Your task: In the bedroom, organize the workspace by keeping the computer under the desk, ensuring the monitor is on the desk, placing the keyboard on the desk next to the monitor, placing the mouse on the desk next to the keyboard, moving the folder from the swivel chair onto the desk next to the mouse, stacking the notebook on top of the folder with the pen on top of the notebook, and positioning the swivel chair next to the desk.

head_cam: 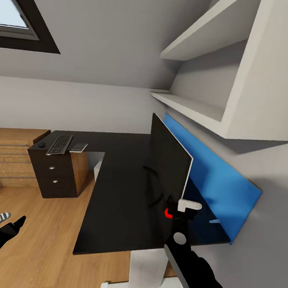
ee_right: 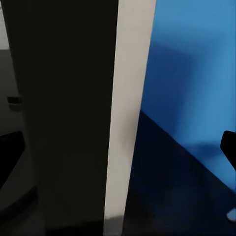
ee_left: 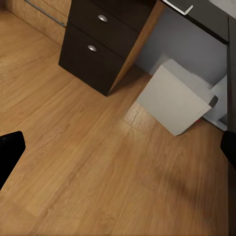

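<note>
Right gripper [head_cam: 179, 210] sits at the near lower corner of the monitor [head_cam: 168, 163], by the red dot. One white finger shows behind the screen's edge and a dark part in front; the jaws seem to straddle the thin panel, but whether they press on it I cannot tell. In the right wrist view the monitor's pale edge [ee_right: 129, 118] runs straight ahead, close up, with the blue wall panel [ee_right: 196, 73] beyond.

The monitor stands upright on the black table [head_cam: 117, 194]. The keyboard [head_cam: 59, 144] and mouse [head_cam: 41, 145] lie on the table's far wing, well away from this gripper.

Left gripper [head_cam: 3, 224] hangs low over the floor [head_cam: 35, 239], fingers spread, holding nothing. Ahead of it, the computer [ee_left: 177, 101] stands under the table beside the drawer unit [ee_left: 101, 46].
</note>
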### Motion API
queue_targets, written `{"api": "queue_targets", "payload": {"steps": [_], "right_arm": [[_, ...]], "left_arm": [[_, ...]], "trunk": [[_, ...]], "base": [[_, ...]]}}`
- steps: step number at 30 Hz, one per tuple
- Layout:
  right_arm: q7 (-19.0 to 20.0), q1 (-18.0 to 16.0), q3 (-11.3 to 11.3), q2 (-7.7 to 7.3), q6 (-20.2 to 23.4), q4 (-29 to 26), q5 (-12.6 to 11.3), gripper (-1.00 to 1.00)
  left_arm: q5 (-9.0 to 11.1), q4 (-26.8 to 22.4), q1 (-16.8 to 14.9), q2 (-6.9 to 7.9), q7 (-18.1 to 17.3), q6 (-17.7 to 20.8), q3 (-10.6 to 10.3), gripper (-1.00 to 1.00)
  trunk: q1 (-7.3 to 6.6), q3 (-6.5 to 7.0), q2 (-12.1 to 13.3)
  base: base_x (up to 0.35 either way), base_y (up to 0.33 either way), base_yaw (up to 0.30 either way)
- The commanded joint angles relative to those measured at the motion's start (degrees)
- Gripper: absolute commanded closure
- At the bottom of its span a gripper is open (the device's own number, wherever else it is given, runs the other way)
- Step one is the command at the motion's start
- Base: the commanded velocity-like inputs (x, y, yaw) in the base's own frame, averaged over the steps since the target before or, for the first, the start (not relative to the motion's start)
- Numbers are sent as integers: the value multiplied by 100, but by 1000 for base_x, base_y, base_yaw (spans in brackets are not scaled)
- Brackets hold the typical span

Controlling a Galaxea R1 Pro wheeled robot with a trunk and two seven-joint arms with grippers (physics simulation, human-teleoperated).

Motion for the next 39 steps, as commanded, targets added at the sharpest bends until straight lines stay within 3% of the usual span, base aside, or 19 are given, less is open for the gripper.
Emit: {"api": "queue_targets", "payload": {"steps": [1,33,39], "right_arm": [[-35,-6,15,-3,10,-6,-35,-100],[-35,-6,28,8,15,-1,-45,-100],[-31,-6,43,153,-67,-23,-54,-100]], "left_arm": [[60,-9,-3,1,39,27,1,-100],[74,1,-2,-7,34,38,2,-100],[80,7,-3,-9,37,47,-6,-100]], "trunk": [[0,-7,-5],[0,-7,-5],[0,-7,-5]], "base": [[-85,-2,0],[-310,0,0],[-332,0,0]]}}
